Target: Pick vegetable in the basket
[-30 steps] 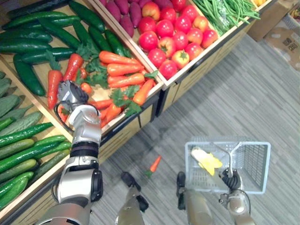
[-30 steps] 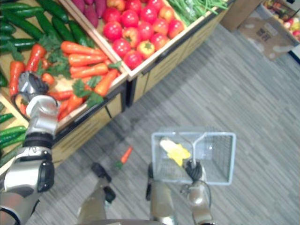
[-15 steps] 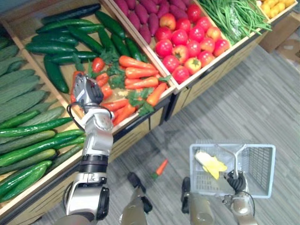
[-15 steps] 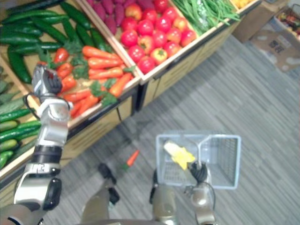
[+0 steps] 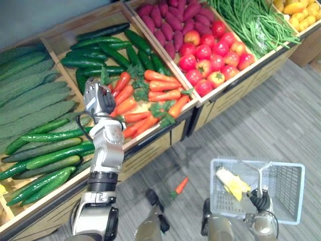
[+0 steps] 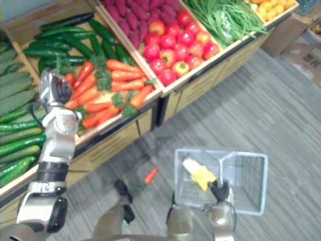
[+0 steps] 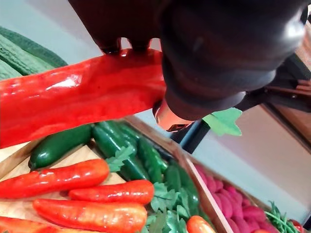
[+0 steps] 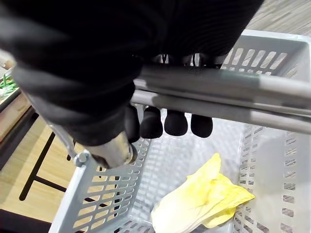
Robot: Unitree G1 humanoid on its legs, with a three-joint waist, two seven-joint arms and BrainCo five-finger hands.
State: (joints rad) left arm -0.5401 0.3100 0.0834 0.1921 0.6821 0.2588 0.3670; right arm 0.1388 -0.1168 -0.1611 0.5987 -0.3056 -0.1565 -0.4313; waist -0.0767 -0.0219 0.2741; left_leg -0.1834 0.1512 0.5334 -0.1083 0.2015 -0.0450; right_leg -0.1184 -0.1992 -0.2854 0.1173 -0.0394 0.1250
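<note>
My left hand (image 5: pixel 99 99) hovers over the left end of the carrot bin (image 5: pixel 150 93). In the left wrist view its fingers (image 7: pixel 218 53) are curled round an orange-red carrot (image 7: pixel 82 97), lifted clear of the other carrots (image 7: pixel 87 213). My right hand (image 5: pixel 259 202) is low at the right, its fingers (image 8: pixel 165 124) wrapped round the metal handle (image 8: pixel 218 90) of the grey plastic basket (image 5: pixel 290 192). A yellow leafy vegetable (image 5: pixel 231 182) lies inside the basket. One small carrot (image 5: pixel 180 185) lies on the floor beside the stand.
The wooden stand holds cucumbers (image 5: pixel 45 150) at the left, dark cucumbers (image 5: pixel 105 47) behind the carrots, then tomatoes (image 5: pixel 213 55), purple sweet potatoes (image 5: pixel 168 17) and green beans (image 5: pixel 251 22). Grey striped floor (image 5: pixel 261 120) lies to the right of the stand.
The whole picture has shifted, so the camera moved. My left hand has risen with a carrot over the left end of the carrot bin, and my right hand has kept hold of the basket handle.
</note>
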